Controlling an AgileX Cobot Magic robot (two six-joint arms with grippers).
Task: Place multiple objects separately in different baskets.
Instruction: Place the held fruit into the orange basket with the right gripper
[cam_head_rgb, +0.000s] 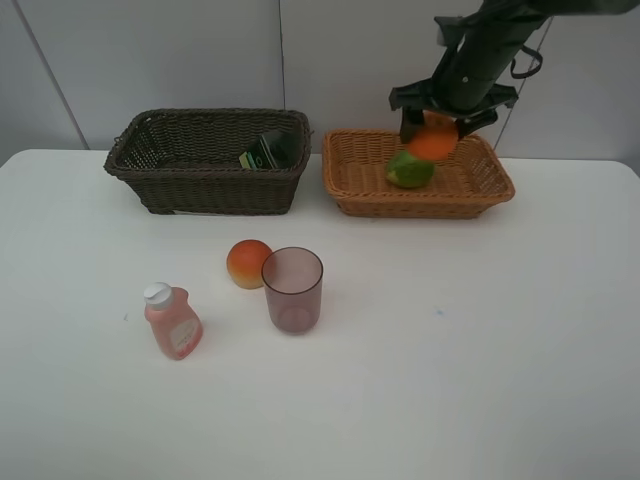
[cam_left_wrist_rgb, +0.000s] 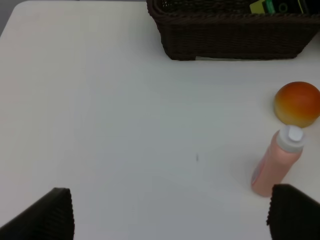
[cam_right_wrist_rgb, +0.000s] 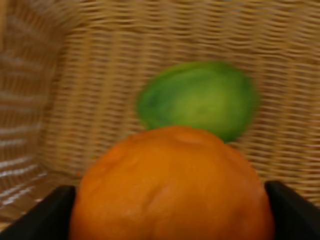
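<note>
My right gripper (cam_head_rgb: 437, 127) is shut on the orange (cam_head_rgb: 433, 145) just above the light tan basket (cam_head_rgb: 350, 188); the wrist view shows the orange (cam_right_wrist_rgb: 172, 187) filling the space between both fingers. A green fruit (cam_head_rgb: 410, 170) lies in that basket below it. The dark brown basket (cam_head_rgb: 200, 188) holds a dark bottle (cam_head_rgb: 270, 150). On the table stand a peach (cam_head_rgb: 248, 264), a purple cup (cam_head_rgb: 293, 290) and a pink bottle (cam_head_rgb: 173, 322). My left gripper (cam_left_wrist_rgb: 170, 214) is open over bare table, the pink bottle (cam_left_wrist_rgb: 276, 162) and the peach (cam_left_wrist_rgb: 297, 103) off to one side.
The white table (cam_head_rgb: 480, 330) stretches wide in front of both baskets. A pale wall stands right behind the baskets. The left arm does not show in the high view.
</note>
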